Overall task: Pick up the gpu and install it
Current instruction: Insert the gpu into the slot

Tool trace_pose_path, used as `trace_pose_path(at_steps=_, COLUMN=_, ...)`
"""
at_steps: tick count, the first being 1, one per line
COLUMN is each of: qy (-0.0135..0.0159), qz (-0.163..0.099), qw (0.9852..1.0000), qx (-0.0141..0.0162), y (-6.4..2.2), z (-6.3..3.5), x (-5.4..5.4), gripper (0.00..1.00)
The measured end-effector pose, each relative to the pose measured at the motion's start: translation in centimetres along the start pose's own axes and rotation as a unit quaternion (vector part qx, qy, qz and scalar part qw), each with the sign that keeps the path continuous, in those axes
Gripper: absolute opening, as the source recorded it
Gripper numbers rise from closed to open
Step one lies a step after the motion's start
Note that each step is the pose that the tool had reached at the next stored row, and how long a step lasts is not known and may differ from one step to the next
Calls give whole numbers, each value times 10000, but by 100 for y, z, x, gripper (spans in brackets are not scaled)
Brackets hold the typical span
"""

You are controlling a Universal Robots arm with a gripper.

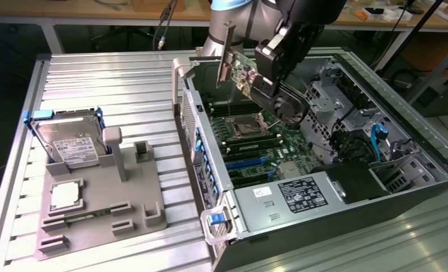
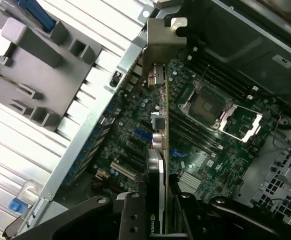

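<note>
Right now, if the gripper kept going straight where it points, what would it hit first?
Probably the motherboard: the gpu clamped in the gripper would reach it first, though depth is unclear.

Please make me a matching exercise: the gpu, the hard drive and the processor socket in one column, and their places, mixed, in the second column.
1 gpu
2 hard drive
3 processor socket

A on the motherboard, inside the case
B held up above the open case
C resting in the grey fixture, outside the case

Pairs: 1-B, 2-C, 3-A
</note>
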State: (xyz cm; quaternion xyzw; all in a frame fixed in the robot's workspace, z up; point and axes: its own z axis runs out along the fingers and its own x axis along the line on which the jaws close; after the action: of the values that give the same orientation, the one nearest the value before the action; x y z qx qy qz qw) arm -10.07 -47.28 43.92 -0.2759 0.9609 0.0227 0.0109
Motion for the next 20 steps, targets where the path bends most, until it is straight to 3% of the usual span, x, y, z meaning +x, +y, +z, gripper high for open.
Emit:
trace_pose_path(at_steps=4, qy=12, qz=-317, qw=9995, qx=-11, y=0, z=0, x=-1, gripper=27)
trace_pose_path(at_steps=9, qy=29, qz=-772, qw=9970, qx=-26, y=0, z=0, x=-1, gripper=27)
trace_pose_path(at_steps=13, qy=44, qz=-1162, qw=9932, qx=-39, y=0, z=0, x=-1, gripper=27)
trace_pose_path(at_steps=20, qy=66, qz=-1744, qw=9846, qx=-58, y=-2, z=0, x=-4, gripper=27)
